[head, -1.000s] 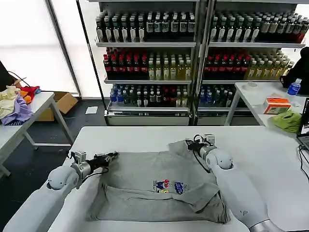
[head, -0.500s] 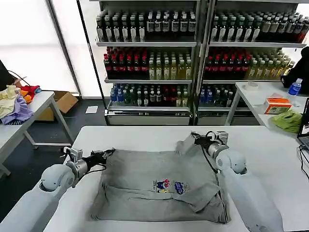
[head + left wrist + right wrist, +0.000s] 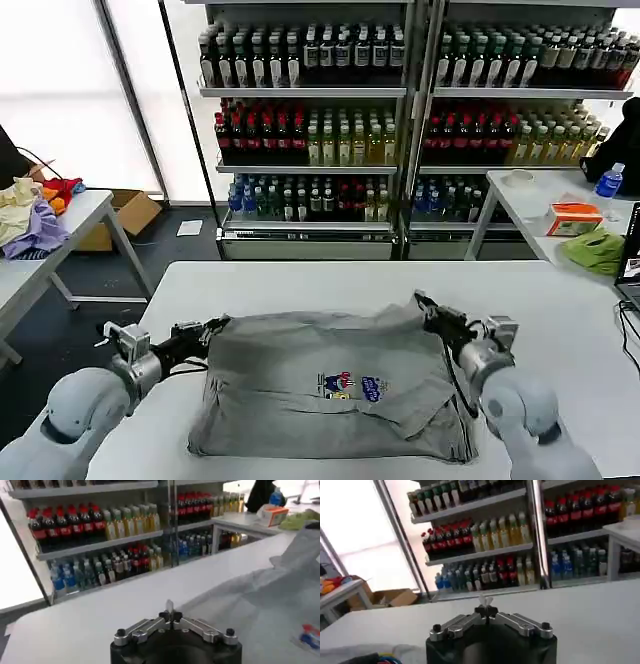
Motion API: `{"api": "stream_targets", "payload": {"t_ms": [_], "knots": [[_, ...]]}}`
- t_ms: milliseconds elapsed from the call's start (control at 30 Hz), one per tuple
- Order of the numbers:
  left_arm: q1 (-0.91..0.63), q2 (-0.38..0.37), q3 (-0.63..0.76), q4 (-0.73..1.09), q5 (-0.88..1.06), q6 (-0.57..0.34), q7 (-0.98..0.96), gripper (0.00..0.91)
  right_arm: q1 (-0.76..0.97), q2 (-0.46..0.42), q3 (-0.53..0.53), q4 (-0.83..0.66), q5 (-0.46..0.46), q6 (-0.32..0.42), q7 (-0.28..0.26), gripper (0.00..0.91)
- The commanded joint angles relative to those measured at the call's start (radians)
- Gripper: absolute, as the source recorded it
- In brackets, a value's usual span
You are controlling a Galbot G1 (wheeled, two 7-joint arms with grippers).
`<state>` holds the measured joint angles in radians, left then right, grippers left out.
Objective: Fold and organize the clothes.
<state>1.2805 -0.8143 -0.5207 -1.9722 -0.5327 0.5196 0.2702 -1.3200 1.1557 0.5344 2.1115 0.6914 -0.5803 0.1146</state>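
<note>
Polo shirt [image 3: 330, 385], illegible cartoon print [image 3: 350, 385]

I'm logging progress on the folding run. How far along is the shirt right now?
Partly done: the grey polo shirt lies on the white table with its near part already doubled over, chest print facing up. In hand: the left gripper and right gripper are each shut on a far corner of the shirt. Left: completing this fold, further folds, and tidying it away.

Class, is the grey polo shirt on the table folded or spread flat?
Partly folded: the grey short-sleeved polo shirt has its lower edge doubled over itself.
</note>
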Motion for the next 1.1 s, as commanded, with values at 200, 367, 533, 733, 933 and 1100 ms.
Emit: {"api": "stream_targets", "payload": {"t_ms": [200,367,533,733,933,1100], "knots": [[0.496,-0.059,-0.275,-0.190,0.185,-0.003,0.011,0.030,-0.439,0.034,0.117,0.181,-0.099,0.002,0.011,0.000],[0.546,-0.081,-0.278,-0.185,0.226,-0.002,0.016,0.907,-0.523,0.047,0.110,0.195,-0.171,0.028,-0.049,0.494],[0.535,-0.081,-0.261,-0.171,0.239,0.001,0.002,0.907,-0.508,0.053,0.136,0.209,-0.219,0.035,-0.092,0.907],[0.515,-0.089,-0.298,-0.234,0.166,0.013,-0.070,0.907,-0.478,0.046,0.188,0.239,-0.191,0.136,-0.156,0.907],[0.564,-0.152,-0.293,-0.294,0.040,-0.074,-0.205,0.907,-0.460,0.089,0.235,0.140,-0.270,0.479,-0.286,0.907],[0.546,-0.270,-0.153,-0.305,-0.034,-0.103,-0.360,0.907,-0.422,0.125,0.275,0.038,-0.255,0.607,-0.326,0.907]]}}
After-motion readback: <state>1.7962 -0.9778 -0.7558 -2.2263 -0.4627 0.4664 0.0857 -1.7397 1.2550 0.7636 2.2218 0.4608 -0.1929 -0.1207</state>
